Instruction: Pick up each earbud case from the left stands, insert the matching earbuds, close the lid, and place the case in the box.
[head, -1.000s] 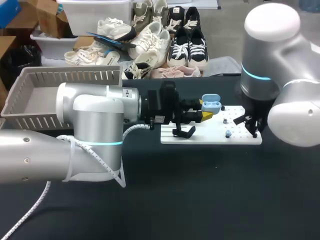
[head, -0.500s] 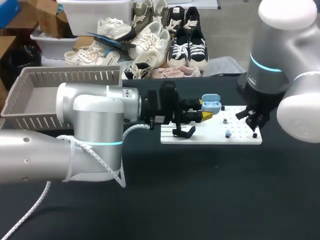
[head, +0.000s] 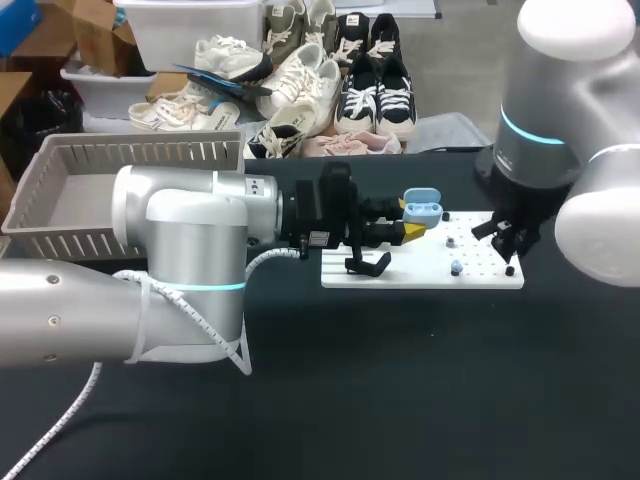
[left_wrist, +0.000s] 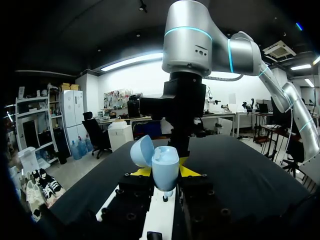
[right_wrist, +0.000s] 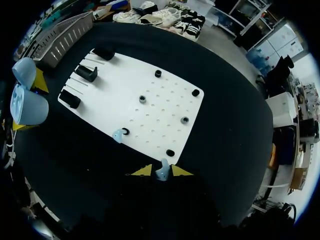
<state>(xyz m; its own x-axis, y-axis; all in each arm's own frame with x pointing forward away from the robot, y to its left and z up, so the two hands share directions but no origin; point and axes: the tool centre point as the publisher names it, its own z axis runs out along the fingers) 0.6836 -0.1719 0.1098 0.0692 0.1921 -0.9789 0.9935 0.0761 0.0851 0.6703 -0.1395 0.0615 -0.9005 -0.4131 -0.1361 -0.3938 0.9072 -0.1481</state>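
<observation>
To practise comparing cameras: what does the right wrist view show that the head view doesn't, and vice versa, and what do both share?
Right wrist only: a light blue earbud pinched in the right gripper. Head only: the silver bodies of the left arm and right arm. Both: the white board, a second earbud on it, the open blue case.

No readable text or numbers anywhere; the white label (head: 318, 238) behind the left gripper (head: 410, 218) is too small to read.
</observation>
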